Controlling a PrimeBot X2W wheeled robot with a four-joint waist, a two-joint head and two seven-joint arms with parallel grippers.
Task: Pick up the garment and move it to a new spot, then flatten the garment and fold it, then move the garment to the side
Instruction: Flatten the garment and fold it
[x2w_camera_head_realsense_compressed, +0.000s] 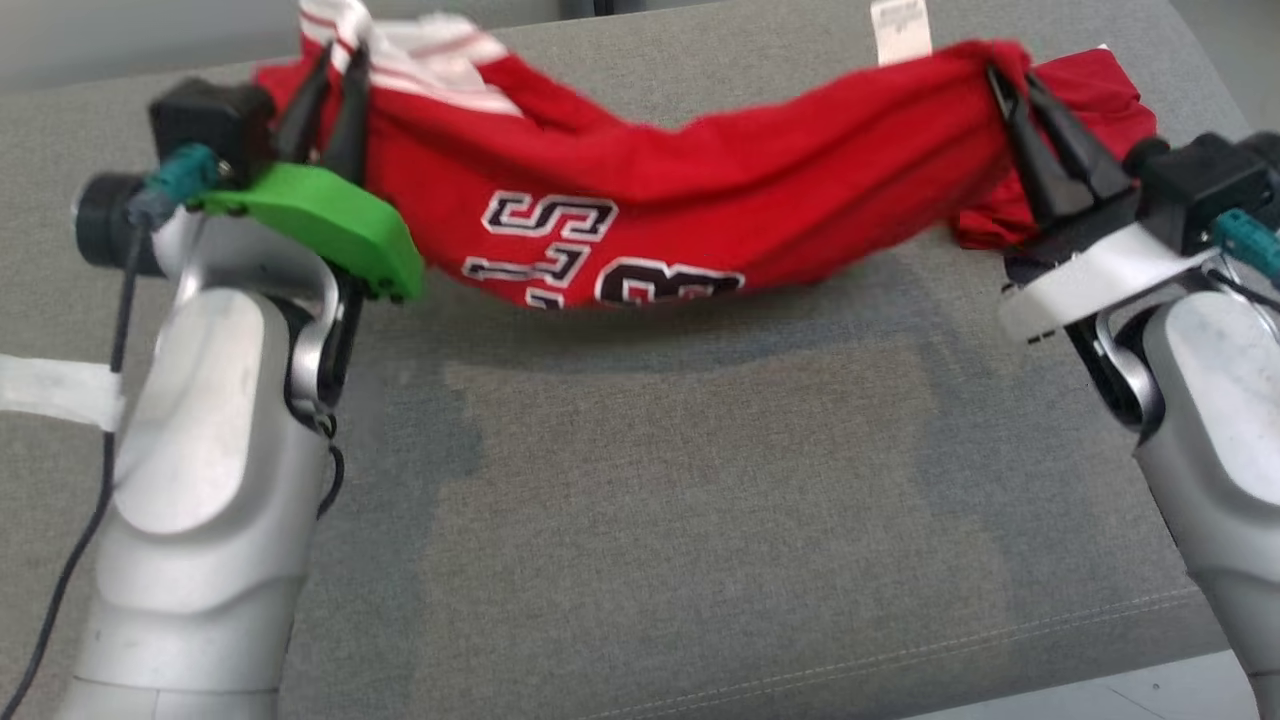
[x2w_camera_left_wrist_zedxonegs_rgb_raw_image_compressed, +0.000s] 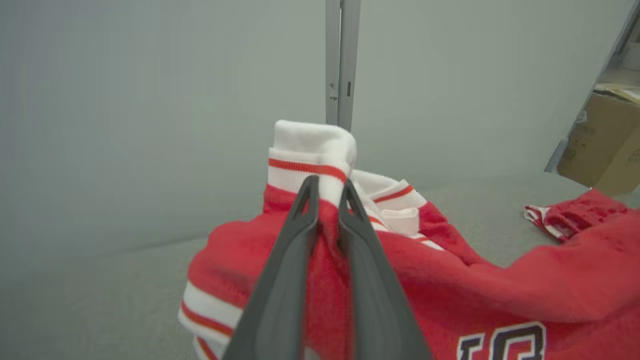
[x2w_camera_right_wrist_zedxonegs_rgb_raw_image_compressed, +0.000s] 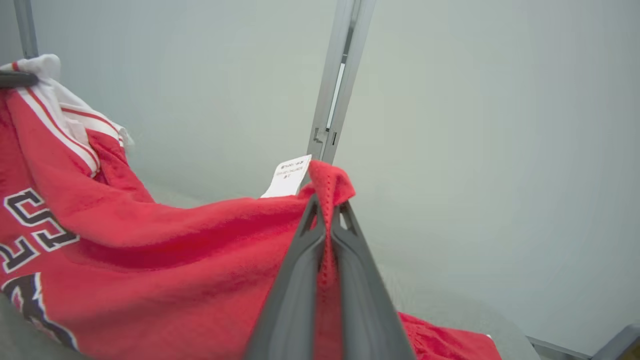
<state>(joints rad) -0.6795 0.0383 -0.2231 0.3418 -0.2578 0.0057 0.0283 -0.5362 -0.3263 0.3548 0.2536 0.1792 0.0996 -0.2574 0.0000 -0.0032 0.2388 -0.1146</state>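
Garment: the red jersey (x2w_camera_head_realsense_compressed: 680, 230) hangs slung between your two arms over the far half of the grey cushion (x2w_camera_head_realsense_compressed: 640, 520); its middle sags low, and I cannot tell whether it touches the cushion
Left hold: your left gripper (x2w_camera_head_realsense_compressed: 342, 62) is pinched on the white-striped trim end, with a thin fold of cloth between the fingers
Right hold: your right gripper (x2w_camera_head_realsense_compressed: 1010, 80) is pressed together on a small red peak beside the white label (x2w_camera_head_realsense_compressed: 900, 30)
Slip risk: both grips sit near the fingertips on bunched edges, so pulling the arms apart too hard would likely slide one end out
Drag risk: travel with the middle this low and it may catch on the cushion and roll under
Crease risk: the right end is bunched behind the fingers; laid down like this, it would probably trap folds
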